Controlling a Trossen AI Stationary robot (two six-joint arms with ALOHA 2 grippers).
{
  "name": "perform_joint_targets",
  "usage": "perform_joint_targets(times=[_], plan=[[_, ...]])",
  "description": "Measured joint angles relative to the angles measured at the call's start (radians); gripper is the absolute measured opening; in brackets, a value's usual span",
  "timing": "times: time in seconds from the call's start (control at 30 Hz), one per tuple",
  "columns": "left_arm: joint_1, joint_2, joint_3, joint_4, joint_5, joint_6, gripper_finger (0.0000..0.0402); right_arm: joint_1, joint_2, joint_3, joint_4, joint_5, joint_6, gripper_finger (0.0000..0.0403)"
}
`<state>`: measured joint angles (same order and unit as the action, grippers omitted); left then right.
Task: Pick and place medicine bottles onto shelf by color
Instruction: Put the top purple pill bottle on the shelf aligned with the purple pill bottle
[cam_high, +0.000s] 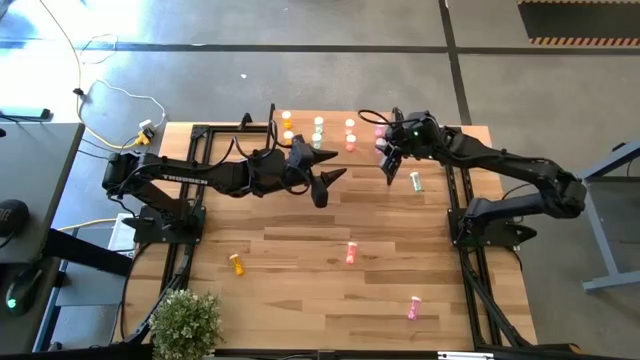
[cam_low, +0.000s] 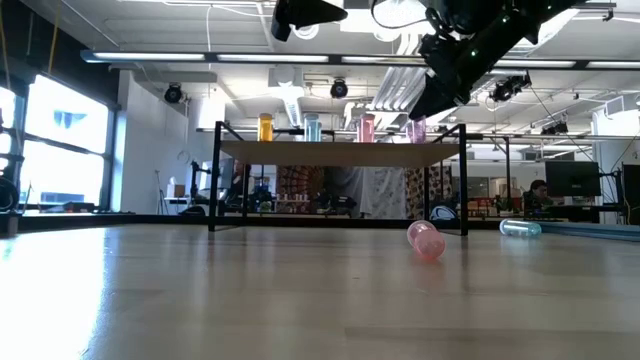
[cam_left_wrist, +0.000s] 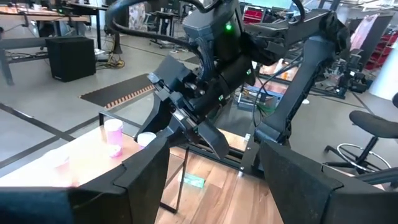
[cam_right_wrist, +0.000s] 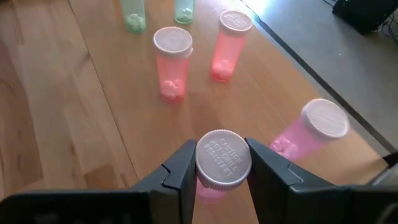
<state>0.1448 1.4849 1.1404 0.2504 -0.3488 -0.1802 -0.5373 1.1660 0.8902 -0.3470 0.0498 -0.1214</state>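
Note:
The shelf (cam_high: 335, 118) stands at the table's far middle. On it stand orange (cam_high: 287, 118), pale green (cam_high: 318, 124), salmon (cam_high: 350, 126) and pink (cam_high: 379, 130) bottles in pairs by colour. In the low view they show as a row on the shelf (cam_low: 340, 152). My right gripper (cam_high: 390, 162) is over the shelf's right end, shut on a pink bottle (cam_right_wrist: 222, 160), with a second pink bottle (cam_right_wrist: 314, 127) beside it. My left gripper (cam_high: 335, 187) hangs open and empty above the table, just in front of the shelf; its fingers stand wide apart in its wrist view (cam_left_wrist: 211, 180). My right gripper pinches the pink bottle by its pale cap (cam_right_wrist: 222, 149), one finger (cam_right_wrist: 180, 171) on each side of it. The fingers come from above, slanting down. The bottle is upright. Its bottom stands on the shelf.
Loose bottles lie on the table: green (cam_high: 416, 181) right of the shelf, salmon (cam_high: 351, 252) in the middle, orange (cam_high: 237, 264) at the left, pink (cam_high: 413, 308) near the front. A small plant (cam_high: 185, 325) stands at the front left corner.

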Motion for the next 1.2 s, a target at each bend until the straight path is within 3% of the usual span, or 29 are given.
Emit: perform_joint_targets(times=[1.2], plan=[[0.0, 0.0, 0.0, -0.003, -0.006, 0.0, 0.0241, 0.0, 0.023, 0.002, -0.011, 0.058, 0.037, 0.012]])
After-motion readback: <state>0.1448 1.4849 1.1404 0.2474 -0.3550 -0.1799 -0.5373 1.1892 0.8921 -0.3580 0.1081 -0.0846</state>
